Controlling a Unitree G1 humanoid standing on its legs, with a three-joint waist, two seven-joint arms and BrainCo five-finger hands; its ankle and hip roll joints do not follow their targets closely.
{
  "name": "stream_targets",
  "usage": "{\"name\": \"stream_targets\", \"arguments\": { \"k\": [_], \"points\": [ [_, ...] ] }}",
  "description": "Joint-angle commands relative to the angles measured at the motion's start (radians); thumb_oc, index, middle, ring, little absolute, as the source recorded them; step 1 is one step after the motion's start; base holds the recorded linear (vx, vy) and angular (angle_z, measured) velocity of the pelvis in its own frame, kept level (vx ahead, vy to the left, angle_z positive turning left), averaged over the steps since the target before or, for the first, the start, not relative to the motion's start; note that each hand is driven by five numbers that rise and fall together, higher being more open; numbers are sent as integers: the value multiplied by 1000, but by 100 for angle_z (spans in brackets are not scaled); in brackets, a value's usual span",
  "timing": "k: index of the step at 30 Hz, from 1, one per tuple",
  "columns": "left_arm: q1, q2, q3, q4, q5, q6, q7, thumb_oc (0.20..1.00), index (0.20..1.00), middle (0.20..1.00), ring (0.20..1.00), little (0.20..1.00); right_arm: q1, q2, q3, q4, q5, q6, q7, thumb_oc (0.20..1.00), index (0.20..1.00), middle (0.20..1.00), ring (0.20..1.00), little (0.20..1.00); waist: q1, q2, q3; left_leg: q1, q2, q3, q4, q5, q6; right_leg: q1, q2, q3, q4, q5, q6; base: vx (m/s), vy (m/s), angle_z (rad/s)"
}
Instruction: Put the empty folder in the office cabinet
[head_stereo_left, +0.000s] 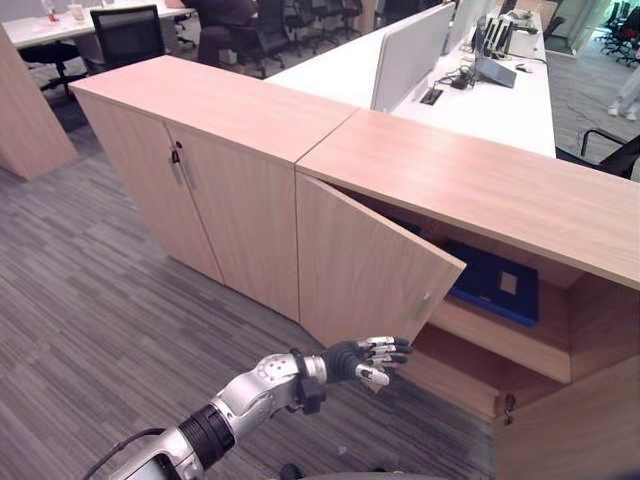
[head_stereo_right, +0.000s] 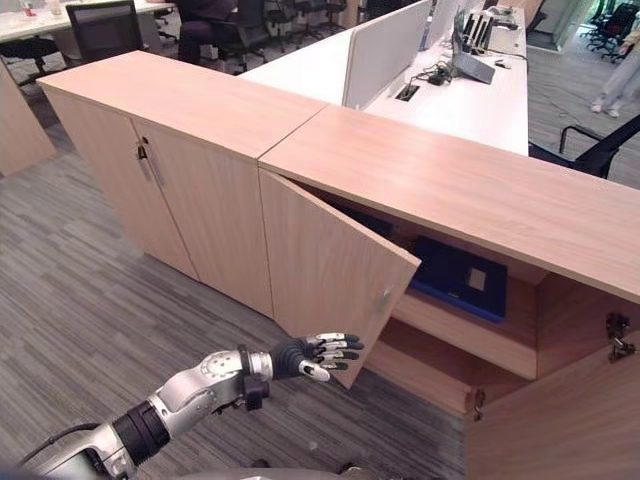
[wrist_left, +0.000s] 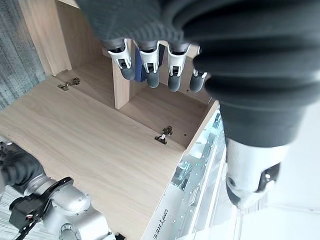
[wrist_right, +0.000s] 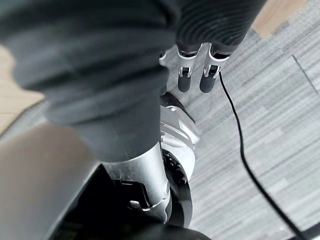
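A dark blue folder (head_stereo_left: 495, 285) with a white label lies flat on the upper shelf (head_stereo_left: 492, 338) inside the wooden office cabinet (head_stereo_left: 480, 180). The cabinet's left door (head_stereo_left: 370, 265) stands half open and its right door (head_stereo_left: 570, 420) is swung wide. My left hand (head_stereo_left: 365, 358) hovers open at the lower outer corner of the left door, fingers relaxed and holding nothing. In the left wrist view its fingertips (wrist_left: 150, 75) point into the cabinet. My right hand (wrist_right: 200, 75) hangs over the carpet, fingers straight and empty.
A second cabinet (head_stereo_left: 220, 190) with closed doors adjoins on the left. Behind are white desks with a divider panel (head_stereo_left: 410, 50) and office chairs (head_stereo_left: 125, 35). A person's legs (head_stereo_left: 628, 95) show at the far right. Grey carpet (head_stereo_left: 90, 330) lies in front.
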Motion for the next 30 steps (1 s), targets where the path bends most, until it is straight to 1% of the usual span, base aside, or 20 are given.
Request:
{"name": "stream_targets", "arguments": {
  "k": [1,3,7,9,12,14,15,16,17,19,21,22,23,24,25,26,27,28,29,30],
  "points": [
    [-21,-33,41,-19,-33,-60,-6,1000,1000,1000,1000,1000,-77,42,2,-34,32,-49,19,1000,1000,1000,1000,1000,2,-19,1,59,30,-5,-91,17,-23,39,20,-18,-37,-48,24,-18,3,15],
    [8,-33,68,-1,-23,-66,1,1000,1000,1000,1000,1000,-79,50,2,-38,42,-46,21,1000,1000,1000,1000,1000,7,-18,4,60,26,-7,-94,18,-19,37,18,-17,-35,-47,24,-15,16,7],
    [95,8,152,31,35,-82,18,1000,1000,1000,1000,1000,-51,68,-17,-30,48,-36,33,1000,1000,1000,1000,1000,10,-9,17,66,17,-1,-102,14,-10,27,2,-12,-17,-40,31,-13,42,-1],
    [111,15,161,34,49,-80,9,1000,1000,1000,1000,1000,-39,59,-24,-28,49,-39,34,1000,1000,1000,1000,1000,6,-5,21,68,15,4,-105,14,-8,24,-2,-13,-13,-36,34,-17,49,-3],
    [172,62,208,51,139,-99,17,1000,1000,1000,1000,1000,-54,49,-48,-9,46,-31,31,1000,1000,1000,1000,1000,9,12,37,78,14,22,-110,13,0,8,-24,-21,29,-27,45,-36,77,-11],
    [239,97,269,100,229,-96,28,1000,1000,1000,1000,1000,-61,38,-71,-42,46,-21,45,1000,1000,1000,1000,1000,22,32,70,97,46,118,-108,8,5,-32,-105,-165,127,2,55,-162,92,-36],
    [261,107,298,117,265,-98,38,1000,1000,1000,1000,1000,-58,33,-80,-50,42,-19,49,1000,1000,1000,1000,1000,30,35,71,103,57,162,-101,2,10,-25,-140,-241,144,4,44,-110,46,-66],
    [265,105,300,117,270,-99,38,1000,1000,1000,1000,1000,-56,33,-78,-52,41,-18,50,1000,1000,1000,1000,1000,28,34,71,103,57,162,-99,1,11,-25,-142,-242,147,2,44,-69,11,-105],
    [288,100,316,159,316,-97,49,1000,1000,1000,1000,1000,-54,32,-75,-56,36,-13,53,1000,1000,1000,1000,1000,34,33,71,108,65,189,-86,-5,15,-19,-165,-285,167,-1,34,-41,-36,-138],
    [310,74,353,280,421,-97,88,1000,1000,1000,1000,1000,-47,31,-78,-50,27,-6,55,1000,1000,1000,1000,1000,47,17,65,114,78,233,-65,-23,22,-26,-189,-310,177,3,28,-35,-112,-99],
    [324,34,385,410,488,-96,117,1000,1000,1000,1000,1000,-38,26,-93,-29,27,-3,55,1000,1000,1000,1000,1000,58,-5,54,112,87,253,-49,-32,21,-12,-163,-282,104,9,25,29,-238,-77],
    [304,-67,423,603,497,-103,162,1000,1000,1000,1000,1000,-40,49,-125,67,27,-11,23,1000,1000,1000,1000,1000,71,-1,36,108,96,258,-38,-32,12,0,-123,-264,36,6,20,86,-308,-82],
    [309,-98,461,728,476,-95,185,1000,1000,1000,1000,1000,-37,51,-135,64,35,-6,23,1000,1000,1000,1000,1000,62,-6,27,110,105,267,-35,-32,6,1,-105,-249,19,6,18,78,-235,-65],
    [302,-106,461,745,477,-106,186,1000,1000,1000,1000,1000,-37,49,-132,63,36,-6,23,1000,1000,1000,1000,1000,62,-4,26,109,107,270,-34,-32,4,0,-101,-246,14,7,17,50,-183,-35],
    [279,-134,500,874,497,-114,219,1000,1000,1000,1000,1000,-37,49,-131,68,40,-4,13,1000,1000,1000,1000,1000,53,-5,16,112,120,281,-31,-30,-5,0,-77,-227,-8,7,11,78,-283,-50],
    [255,-166,585,1051,531,-122,278,1000,1000,1000,1000,1000,-39,47,-142,92,48,0,8,1000,1000,1000,1000,1000,42,-15,1,114,148,299,-8,-38,-16,1,-43,-200,-31,-3,-2,96,-357,-52],
    [254,-172,614,1105,543,-129,284,1000,1000,1000,1000,1000,-42,45,-145,103,52,-2,9,1000,1000,1000,1000,1000,38,-19,-3,113,165,308,12,-44,-22,0,-28,-183,-38,-13,-11,72,-270,-54],
    [251,-173,616,1110,544,-132,284,1000,1000,1000,1000,1000,-43,45,-143,104,52,-3,9,1000,1000,1000,1000,1000,39,-19,-3,112,168,310,17,-46,-23,-1,-26,-181,-39,-14,-13,70,-165,-42],
    [259,-177,592,1177,559,-116,315,1000,1000,1000,1000,1000,-183,133,-85,129,97,34,-13,1000,1000,1000,1000,1000,63,-17,-20,111,183,312,33,-54,-28,5,-17,-179,-42,-27,-25,84,-207,-53],
    [242,-175,667,1162,531,-129,325,1000,1000,1000,1000,1000,-167,152,-87,125,84,23,-14,1000,1000,1000,1000,1000,67,-27,-9,105,214,320,70,-59,-38,5,3,-168,-42,-46,-41,139,-359,-68]
  ]
}}
